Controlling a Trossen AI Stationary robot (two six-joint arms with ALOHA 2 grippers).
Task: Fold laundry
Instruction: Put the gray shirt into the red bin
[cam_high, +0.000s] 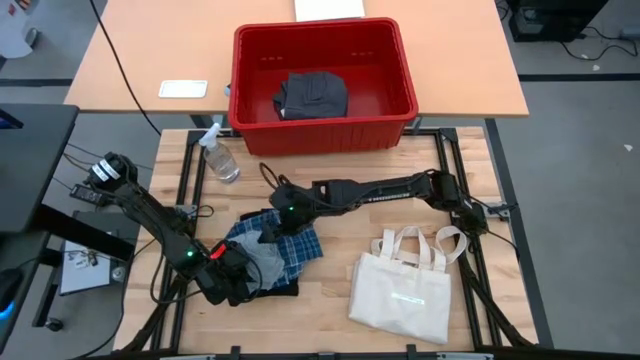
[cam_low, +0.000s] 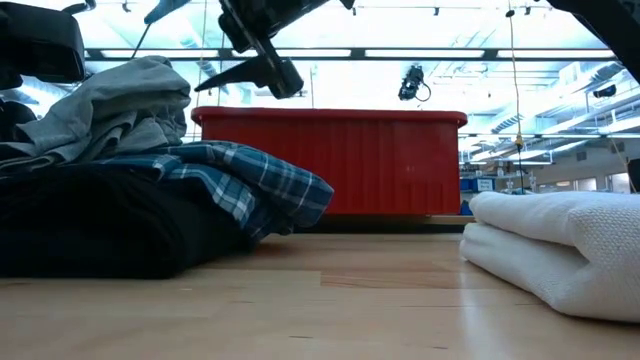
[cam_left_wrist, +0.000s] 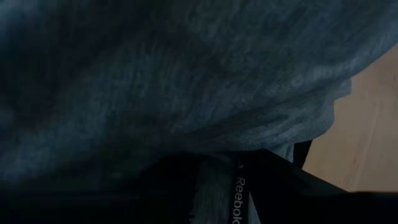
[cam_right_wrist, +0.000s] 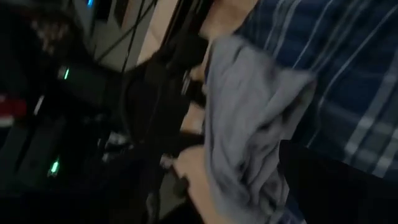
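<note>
The laundry lies in a pile on the table's near left part. It holds a blue-and-white plaid garment, a light grey one bunched on top, and a black one underneath. A dark grey garment lies in the red bin. My left gripper is at the pile's near left side, and grey cloth fills its wrist view above a black piece with a label. My right gripper hangs open above the pile, clear of it.
The cream tote bag lies flat at the near right. A spray bottle stands at the far left of the table. The red bin's wall stands behind the pile. Bare wood shows between the pile, the bag and the bin.
</note>
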